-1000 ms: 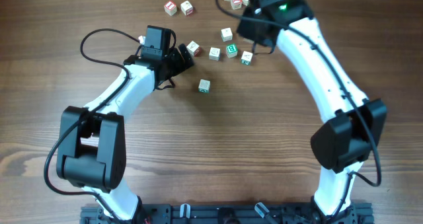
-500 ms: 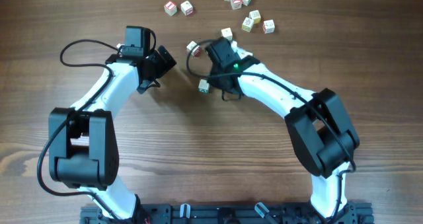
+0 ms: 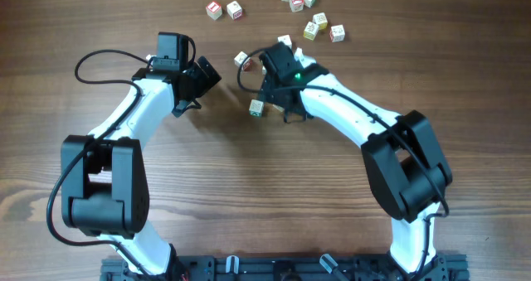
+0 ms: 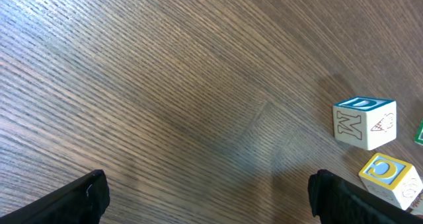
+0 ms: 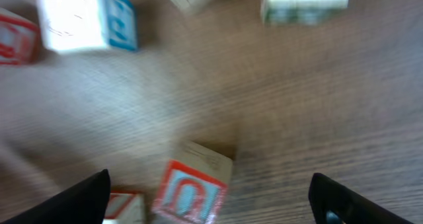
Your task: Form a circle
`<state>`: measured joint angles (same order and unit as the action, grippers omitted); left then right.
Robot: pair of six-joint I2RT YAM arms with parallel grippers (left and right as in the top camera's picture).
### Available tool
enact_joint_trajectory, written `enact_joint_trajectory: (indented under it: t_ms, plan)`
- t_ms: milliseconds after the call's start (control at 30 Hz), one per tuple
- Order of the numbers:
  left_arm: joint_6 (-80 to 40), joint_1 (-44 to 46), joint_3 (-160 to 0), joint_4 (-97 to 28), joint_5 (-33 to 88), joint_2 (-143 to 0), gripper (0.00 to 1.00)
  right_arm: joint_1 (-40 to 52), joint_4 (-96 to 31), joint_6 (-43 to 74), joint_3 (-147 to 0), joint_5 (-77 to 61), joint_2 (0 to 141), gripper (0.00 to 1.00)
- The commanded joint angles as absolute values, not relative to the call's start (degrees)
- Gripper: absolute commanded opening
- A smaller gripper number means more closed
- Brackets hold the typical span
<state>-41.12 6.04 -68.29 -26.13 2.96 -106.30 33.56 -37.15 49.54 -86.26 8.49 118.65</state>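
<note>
Counter of brown wood fills the overhead view, with both arms bent in over it. The right arm has swung in from the 1 o'clock edge within the last second and now reaches toward the middle. The left arm folds up toward 11 o'clock, having shifted a little outward. The right claw, narrowed a second ago, now stands spread wide, its fingers either side of a red-lettered cube without touching it; I judge that a cube has just been set down. The left claw is spread too, over bare wood, with two cubes at its 3 o'clock. No circle exists yet. A lone cube sits near the middle, the right wrist now covers the cubes seen beside it a second ago, and loose cubes lie scattered toward 12 and 1 o'clock, so most of the placing is left.
</note>
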Motion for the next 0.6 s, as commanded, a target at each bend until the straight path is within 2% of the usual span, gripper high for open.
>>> enact_joint_trajectory:
  t_ms: [0,167,367,433,567]
  plan:
    - [-42.5,6.7,-67.9,-25.7,3.2,-106.6,1.0,32.9,-35.9,40.2,-92.4,13.5,112.0,0.99]
    - [-42.5,7.8,-67.9,-25.0,3.2,-106.6,1.0,28.5,-30.6,33.8,-93.1,13.6,113.1,0.97]
    - [-42.5,8.3,-67.9,-24.4,3.2,-106.6,1.0,22.3,-23.7,23.9,-93.1,1.7,122.0,0.91]
    - [-42.5,8.3,-67.9,-24.1,3.2,-106.6,1.0,21.8,-22.8,21.1,-93.1,-2.5,124.3,0.85]
    - [-43.0,8.7,-67.9,-23.5,3.2,-106.6,1.0,23.5,-20.0,18.0,-93.1,-1.1,125.9,0.85]
